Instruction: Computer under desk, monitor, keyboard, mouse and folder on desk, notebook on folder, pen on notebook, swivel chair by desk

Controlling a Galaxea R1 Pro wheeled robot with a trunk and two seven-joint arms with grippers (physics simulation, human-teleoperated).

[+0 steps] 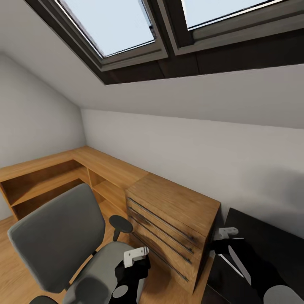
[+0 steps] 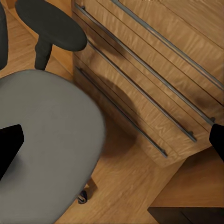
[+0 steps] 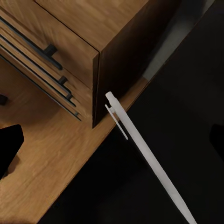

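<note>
The left gripper (image 1: 136,256) hangs over the grey seat of the swivel chair (image 1: 59,240), its fingers spread and holding nothing; the right gripper (image 1: 228,233) hovers above the black desk (image 1: 270,249), where the white pen (image 1: 236,264) lies near the desk's edge, and whether its jaws stand apart or closed cannot be told; just beyond stands the oak dresser (image 1: 173,219) with bar handles, then low oak shelving (image 1: 46,181) along the sloped grey wall, and two skylights (image 1: 109,25) overhead. The chair seat is bare of any folder. The risk, by judgement: the pen lies close to the desk's corner, so a careless sweep of the right arm could knock it to the floor; the left arm, swinging toward the desk, could strike the dresser or shove the chair on its casters. The right wrist view shows most of the pen (image 3: 149,156) with its clip, the head view a mere sliver; the left wrist view alone reveals a caster (image 2: 82,198) beneath the seat.
</note>
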